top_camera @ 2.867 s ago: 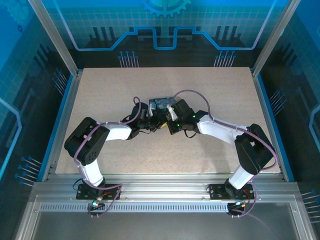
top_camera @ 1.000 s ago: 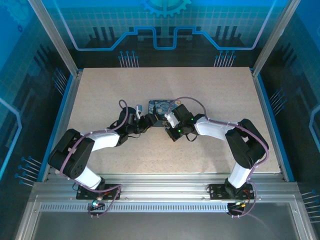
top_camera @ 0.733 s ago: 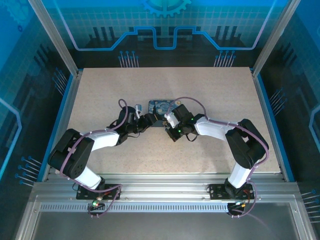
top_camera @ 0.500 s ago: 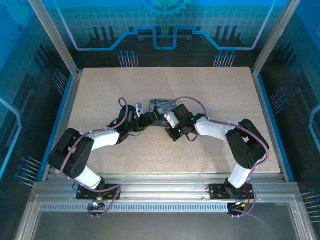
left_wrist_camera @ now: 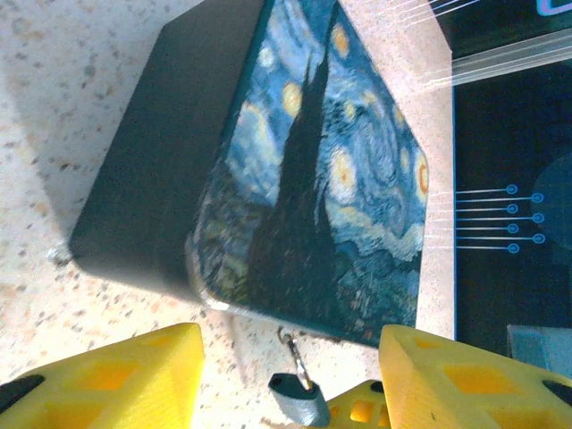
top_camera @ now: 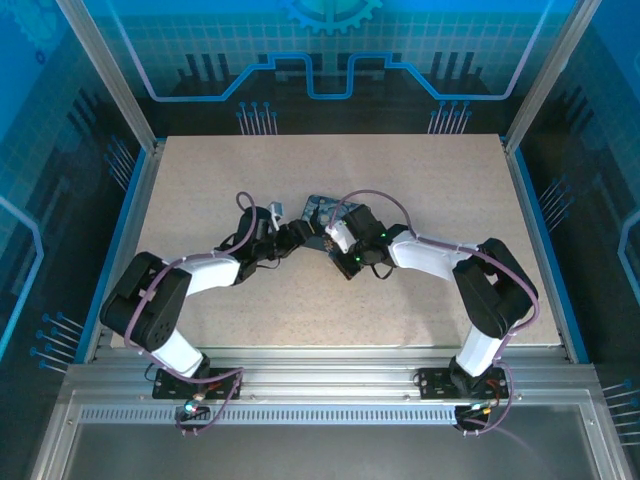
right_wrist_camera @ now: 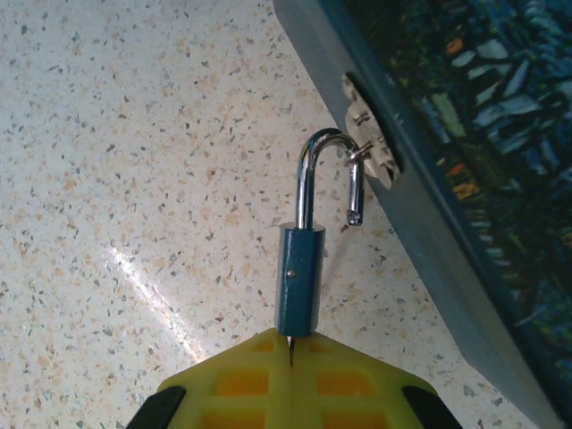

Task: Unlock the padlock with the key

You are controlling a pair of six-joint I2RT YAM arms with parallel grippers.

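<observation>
The padlock (right_wrist_camera: 299,277) has a small blue body and a silver shackle. Its shackle stands open, hooked through the hasp (right_wrist_camera: 368,143) on the side of the starry-night tin (right_wrist_camera: 465,134). My right gripper (right_wrist_camera: 290,340) is shut on the key (right_wrist_camera: 290,347), a thin blade that runs into the bottom of the padlock's body. My left gripper (left_wrist_camera: 290,344) is open just short of the tin (left_wrist_camera: 304,179) and holds nothing. The padlock (left_wrist_camera: 299,400) hangs beyond its yellow fingers (left_wrist_camera: 116,375). From above, both grippers meet at the tin (top_camera: 322,206), the left gripper (top_camera: 296,233) and the right gripper (top_camera: 335,232).
The tin lies near the middle of the speckled table (top_camera: 420,180). Metal frame posts (top_camera: 110,80) and blue panels wall in the sides and back. The arm bases (top_camera: 185,375) stand on the near rail.
The tin has turned a little and sits more askew. The left gripper has shifted to the left. The right gripper stays shut at the padlock.
</observation>
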